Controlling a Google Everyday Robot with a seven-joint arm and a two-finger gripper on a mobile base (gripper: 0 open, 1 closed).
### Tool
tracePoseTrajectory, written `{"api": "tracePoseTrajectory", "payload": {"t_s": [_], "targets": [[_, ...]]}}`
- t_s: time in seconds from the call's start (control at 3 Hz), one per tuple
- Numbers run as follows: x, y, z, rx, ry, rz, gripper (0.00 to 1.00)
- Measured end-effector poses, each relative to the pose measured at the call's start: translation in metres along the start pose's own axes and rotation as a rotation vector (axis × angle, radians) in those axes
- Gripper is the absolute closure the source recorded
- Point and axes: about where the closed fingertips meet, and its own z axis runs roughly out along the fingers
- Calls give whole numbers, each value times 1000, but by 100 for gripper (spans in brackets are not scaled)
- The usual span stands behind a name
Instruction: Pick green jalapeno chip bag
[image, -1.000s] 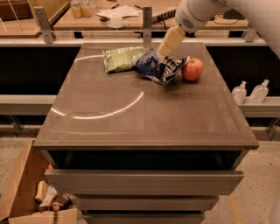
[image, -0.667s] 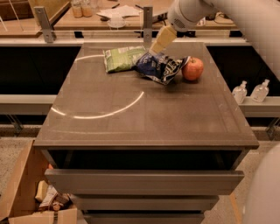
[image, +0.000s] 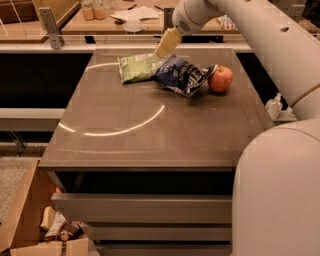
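Note:
The green jalapeno chip bag (image: 137, 67) lies flat at the far side of the brown table (image: 150, 125), its right end tucked against a dark blue and white snack bag (image: 182, 75). My gripper (image: 166, 45) hangs from the white arm just above and to the right of the green bag, over the seam between the two bags. It holds nothing that I can see.
A red apple (image: 220, 79) sits right of the blue bag. Behind the table is a bench with jars (image: 93, 9) and papers (image: 134, 14). A cardboard box (image: 30, 225) of items stands on the floor at the lower left. Spray bottles (image: 274, 105) stand at the right.
My gripper has moved left and toward the far edge, from above the blue bag to above the green bag's right end. The arm now fills the right side of the view.

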Motion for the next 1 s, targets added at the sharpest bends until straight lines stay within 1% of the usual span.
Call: {"api": "tracePoseTrajectory", "payload": {"t_s": [0.33, 0.67, 1.0], "targets": [[-8, 13, 32, -56, -13, 13, 0], [-8, 30, 65, -107, -6, 24, 0], [4, 47, 96, -155, 24, 63, 0]]}}
